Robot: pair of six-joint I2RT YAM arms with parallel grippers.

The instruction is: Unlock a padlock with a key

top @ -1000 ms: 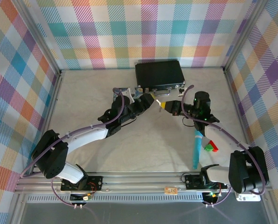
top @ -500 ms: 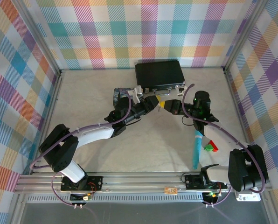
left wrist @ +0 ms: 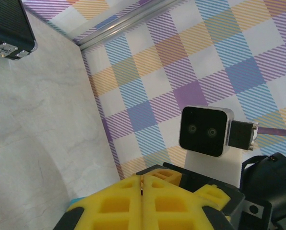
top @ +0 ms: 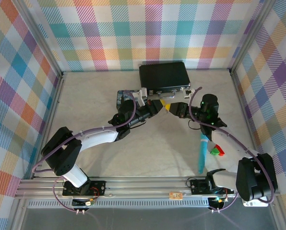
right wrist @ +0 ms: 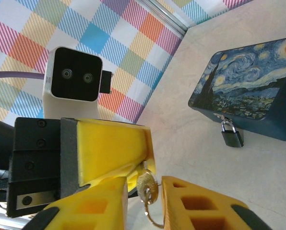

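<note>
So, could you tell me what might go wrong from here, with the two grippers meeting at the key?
1. The left gripper pinches the key only at its fingertips, so it may slip or twist once the open right gripper pulls away.
2. The key's ring hangs between the right gripper's fingers and could snag.
3. The padlock hangs small on the tin; a skewed key may not enter it.
</note>
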